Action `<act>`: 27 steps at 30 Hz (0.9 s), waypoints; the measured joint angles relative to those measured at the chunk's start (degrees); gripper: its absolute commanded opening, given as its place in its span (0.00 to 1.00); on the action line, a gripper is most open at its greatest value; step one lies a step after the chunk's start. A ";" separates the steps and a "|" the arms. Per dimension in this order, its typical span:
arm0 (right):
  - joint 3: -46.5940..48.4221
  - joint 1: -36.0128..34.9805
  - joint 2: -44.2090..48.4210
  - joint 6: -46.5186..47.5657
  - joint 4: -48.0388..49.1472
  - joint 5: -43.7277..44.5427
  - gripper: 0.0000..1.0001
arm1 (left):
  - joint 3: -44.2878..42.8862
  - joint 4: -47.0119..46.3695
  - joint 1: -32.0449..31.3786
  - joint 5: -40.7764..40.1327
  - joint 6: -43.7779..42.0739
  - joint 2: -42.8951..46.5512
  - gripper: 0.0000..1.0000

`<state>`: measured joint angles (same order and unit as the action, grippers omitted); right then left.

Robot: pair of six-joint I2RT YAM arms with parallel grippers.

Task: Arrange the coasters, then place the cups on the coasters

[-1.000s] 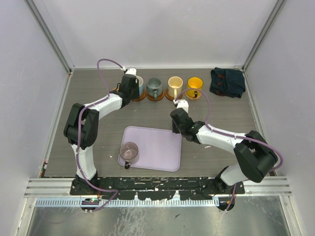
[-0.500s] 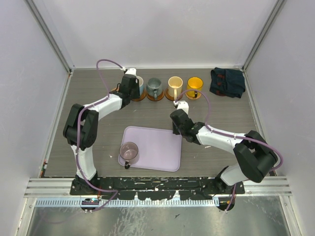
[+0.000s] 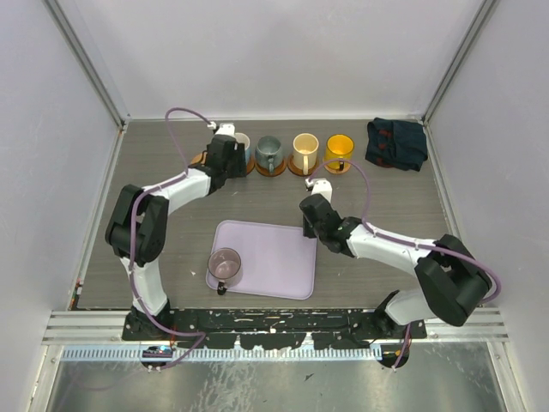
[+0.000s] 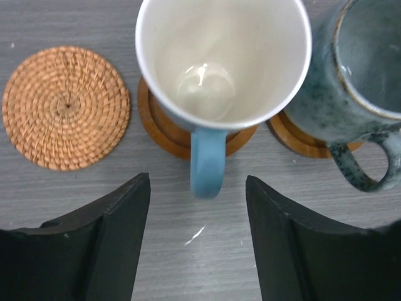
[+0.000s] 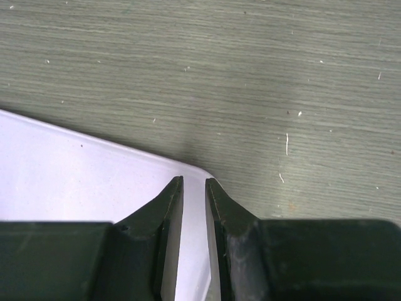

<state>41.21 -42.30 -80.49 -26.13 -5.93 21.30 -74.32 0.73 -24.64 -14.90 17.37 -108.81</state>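
The light blue cup [image 4: 222, 63] stands on a wooden coaster [image 4: 160, 128], its handle [image 4: 207, 163] pointing at my left gripper [image 4: 196, 182], which is open with a finger on each side of the handle and touching nothing. A woven coaster [image 4: 66, 108] lies bare to the left. The grey-green cup [image 4: 351, 75] sits on its coaster [image 4: 294, 138] to the right. The cream cup [image 3: 305, 148] and orange-yellow cup [image 3: 340, 150] stand on coasters further right. The mauve cup [image 3: 226, 264] stands on the lavender tray [image 3: 274, 257]. My right gripper [image 5: 194, 182] hovers over the tray's corner [image 5: 94, 169], its jaws a narrow gap apart and empty.
A dark blue cloth [image 3: 396, 143] lies at the back right. The cups stand in a row close to the back wall, with walls and metal rails on both sides. The tray fills the middle between both arms.
My left gripper has opened and let go of the light blue cup's handle, leaving the cup on its coaster. The right arm has shifted slightly toward the tray's corner.
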 measured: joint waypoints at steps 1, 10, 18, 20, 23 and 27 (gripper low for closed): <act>-0.44 -0.09 0.52 -0.15 -0.15 0.00 0.27 | 0.87 -0.07 0.00 -0.22 0.02 0.55 0.69; -4.85 -2.27 6.29 -2.82 -3.65 -0.09 0.41 | 8.76 -1.20 0.00 -0.24 0.22 9.53 0.73; -8.13 -6.32 7.65 -7.06 -6.49 -0.39 0.55 | 18.95 -1.22 -0.15 1.73 0.31 22.58 0.75; -8.68 -7.02 7.65 -8.24 -6.69 -0.39 0.55 | 21.16 -0.87 -0.37 2.78 0.31 25.22 0.75; -9.18 -8.13 7.65 -10.12 -7.04 -0.13 0.55 | 24.55 -0.13 -1.20 4.39 0.28 29.03 0.75; -9.42 -9.68 7.65 -12.46 -7.56 0.61 0.49 | 29.42 1.99 -3.85 5.25 0.35 35.26 0.75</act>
<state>31.79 -51.99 -72.84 -38.59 -13.50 21.91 -44.91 2.72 -28.49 -9.65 17.72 -73.56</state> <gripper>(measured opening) 0.535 0.752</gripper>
